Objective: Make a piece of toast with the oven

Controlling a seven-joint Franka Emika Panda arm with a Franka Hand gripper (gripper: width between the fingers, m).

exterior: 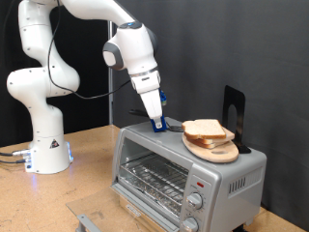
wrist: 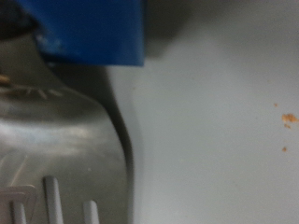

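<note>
A round wooden board (exterior: 214, 150) and a black-handled tool (exterior: 160, 122) rest up top.

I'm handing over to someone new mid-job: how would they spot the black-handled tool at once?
Find the silver oven at the exterior view's bottom right. On its flat top, left of the round wooden board stacked with bread slices, the hand is down at the black-handled tool. It is right by the gripper's blue fingertips; the wrist view shows its slotted metal blade.
</note>
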